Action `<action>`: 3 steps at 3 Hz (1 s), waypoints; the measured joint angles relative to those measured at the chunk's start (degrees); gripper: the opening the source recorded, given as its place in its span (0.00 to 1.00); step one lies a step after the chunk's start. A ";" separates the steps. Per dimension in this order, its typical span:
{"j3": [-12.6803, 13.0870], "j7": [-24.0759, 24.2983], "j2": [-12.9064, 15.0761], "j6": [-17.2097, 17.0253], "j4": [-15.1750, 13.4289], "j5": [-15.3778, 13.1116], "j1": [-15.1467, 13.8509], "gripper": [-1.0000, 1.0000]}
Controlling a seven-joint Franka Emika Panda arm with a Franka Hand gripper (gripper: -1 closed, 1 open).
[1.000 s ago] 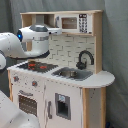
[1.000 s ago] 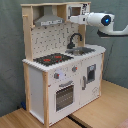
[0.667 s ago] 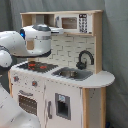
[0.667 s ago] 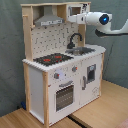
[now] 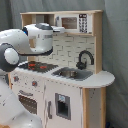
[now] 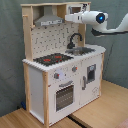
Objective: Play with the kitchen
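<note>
We see soft, even, fairly bright light in both exterior views, with no hard shadows. In the first exterior view the arm [image 5: 30, 42] is smeared with blur along its white shell, and the kitchen [image 5: 95, 79] looks soft throughout. Its worktop carries a pale sheen near the rounded end. In the second exterior view the grey hood [image 6: 48, 20] shades the tiled back wall beneath it, and the hob [image 6: 53, 58] shows faint glare. The backdrop [image 6: 11, 55] is dull and evenly lit. Fine detail is mushy everywhere.
</note>
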 joint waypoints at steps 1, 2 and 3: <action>3.78 0.00 1.16 -1.51 2.78 0.05 -2.98 1.00; 4.64 0.10 -0.04 -6.09 2.96 0.16 0.26 1.00; 2.49 0.55 -0.57 -10.13 1.63 0.16 4.13 1.00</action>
